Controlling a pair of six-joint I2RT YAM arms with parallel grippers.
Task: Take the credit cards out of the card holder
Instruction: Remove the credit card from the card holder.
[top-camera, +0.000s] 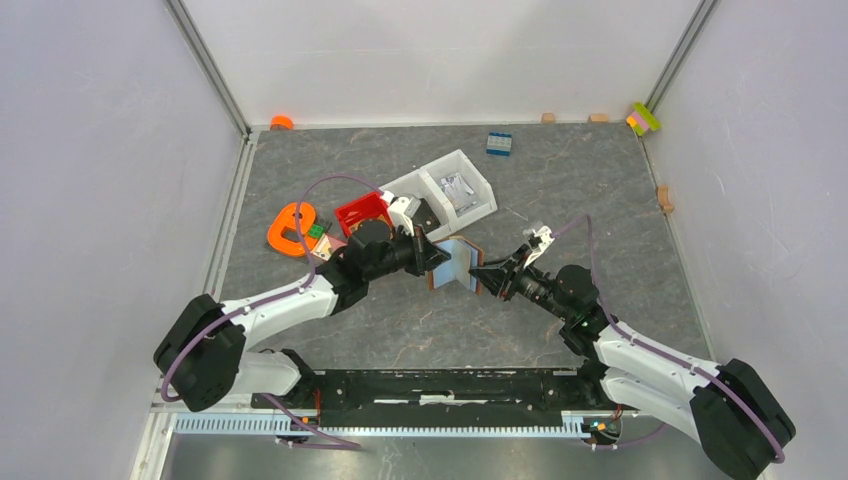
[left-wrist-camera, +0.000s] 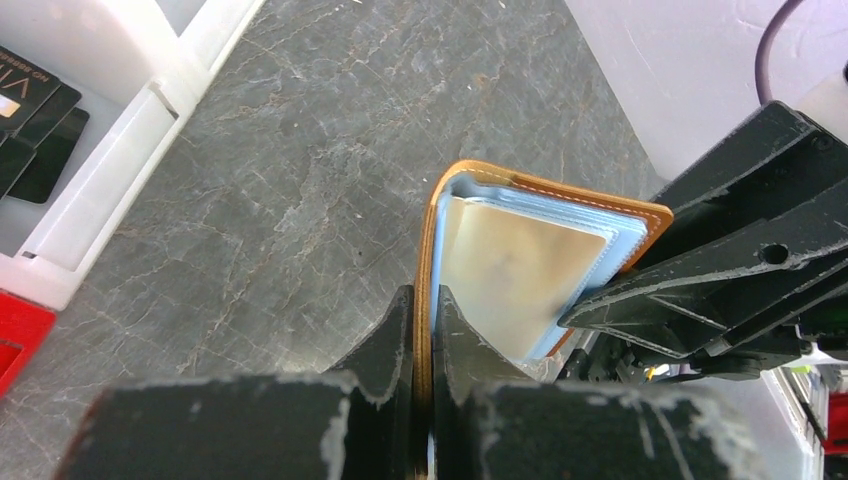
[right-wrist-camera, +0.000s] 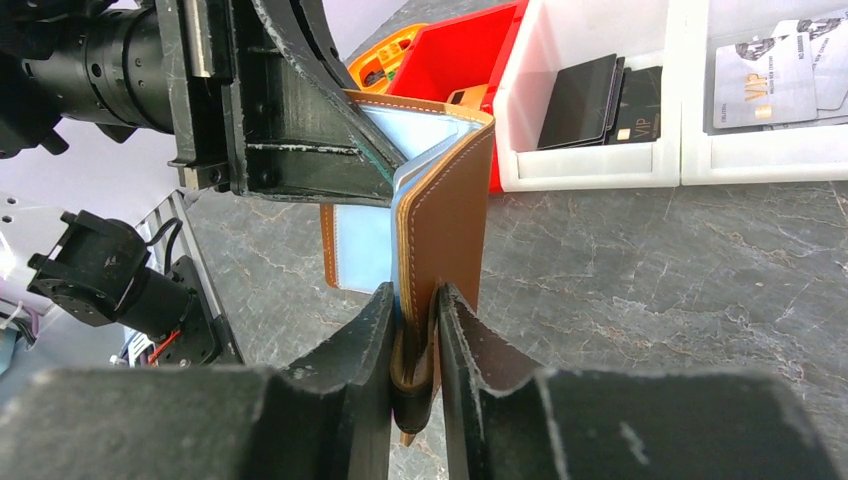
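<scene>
The brown leather card holder (top-camera: 457, 262) hangs open above the table's middle, held between both arms. My left gripper (left-wrist-camera: 423, 300) is shut on one brown flap (left-wrist-camera: 424, 260). My right gripper (right-wrist-camera: 415, 300) is shut on the other flap (right-wrist-camera: 450, 220) together with its strap tab. Between the flaps are blue-edged sleeves. A pale credit card (left-wrist-camera: 510, 270) shows inside one of them in the left wrist view. In the top view the left gripper (top-camera: 435, 260) and right gripper (top-camera: 478, 272) face each other across the holder.
A white two-compartment bin (top-camera: 445, 190) stands behind the holder, with black cards (right-wrist-camera: 590, 95) in one part and silvery cards (right-wrist-camera: 765, 80) in the other. A red bin (top-camera: 362, 212) and an orange object (top-camera: 290, 228) lie to the left. A blue brick (top-camera: 499, 143) is further back.
</scene>
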